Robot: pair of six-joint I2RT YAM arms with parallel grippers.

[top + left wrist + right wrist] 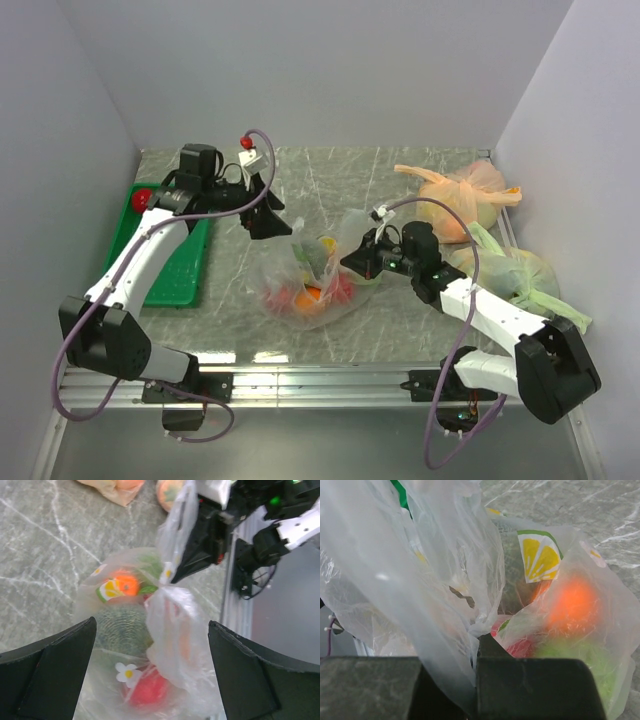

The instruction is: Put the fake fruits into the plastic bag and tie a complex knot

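Note:
The plastic bag (310, 278) lies mid-table, clear and crinkly, with fake fruits inside. An orange fruit (125, 585), a dull green one (121, 630) and a red one (148, 690) show through the film. My left gripper (268, 222) hovers over the bag's far-left side. In its wrist view the left gripper (152, 672) is open wide with nothing pinched. My right gripper (353, 258) is shut on the bag's raised handle film. The film (445, 605) runs down between the shut right gripper (470, 672). The orange fruit (572, 602) and the red fruit (521, 648) lie just beyond.
A green tray (190, 275) sits at the left under my left arm, with a red ball (141, 199) at its far end. An orange-tinted bag (460, 195) and a pale green bag (515, 272) lie along the right wall. Walls close in on three sides.

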